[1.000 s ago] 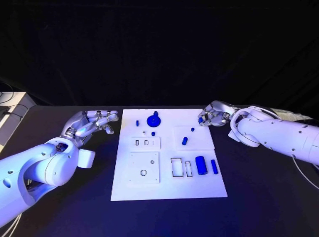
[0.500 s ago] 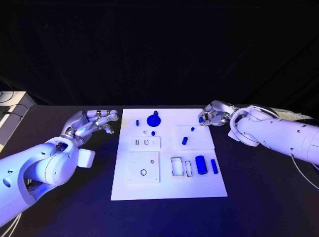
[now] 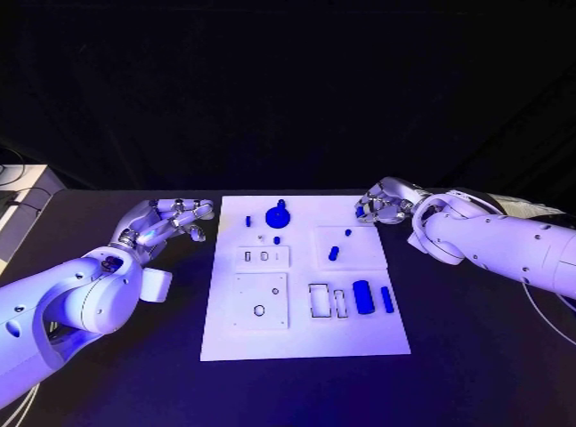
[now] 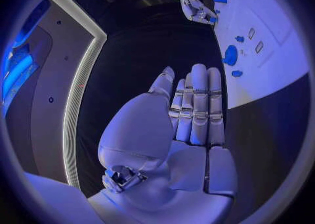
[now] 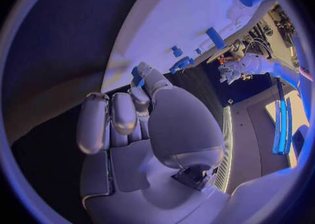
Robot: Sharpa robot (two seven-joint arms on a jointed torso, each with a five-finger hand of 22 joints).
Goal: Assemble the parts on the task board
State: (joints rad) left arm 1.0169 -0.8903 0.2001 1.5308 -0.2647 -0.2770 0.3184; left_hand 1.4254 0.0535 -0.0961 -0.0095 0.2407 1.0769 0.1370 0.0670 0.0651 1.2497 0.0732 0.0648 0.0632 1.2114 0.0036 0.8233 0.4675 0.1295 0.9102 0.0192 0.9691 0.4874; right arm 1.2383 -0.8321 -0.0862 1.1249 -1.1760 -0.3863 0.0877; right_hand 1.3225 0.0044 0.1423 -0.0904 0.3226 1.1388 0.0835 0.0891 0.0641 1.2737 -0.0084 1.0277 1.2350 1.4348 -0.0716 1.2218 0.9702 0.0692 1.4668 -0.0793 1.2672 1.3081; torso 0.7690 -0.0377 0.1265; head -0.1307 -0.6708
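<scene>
On the tabletop (image 3: 493,356), white board (image 3: 365,338) lying square in the middle, with dark bare margin along both long edges and the near edge.

Left robot hand (image 3: 172,221): off the board's left edge near the far corner, apart from the board, palm open, fingers straight and holding nothing.

Right robot hand (image 3: 380,209): at the far right corner of the board, just over its edge, fingers curled in, thumb and fingertips pinching a small part (image 5: 136,72).

On the board: blue disc (image 3: 278,214) near the far edge, between the two robot hands; blue cylinder (image 3: 362,296) and thin bar (image 3: 386,300) side by side near the right edge, well apart from both robot hands; short peg (image 3: 333,253) mid-board on the right half.

From the head: curled fingers of the right robot hand seen, pinched part visible. From the right wrist: blue part plain at the fingertips. From the left wrist: empty palm, fingers lying side by side, with the disc beyond them on the board.
</scene>
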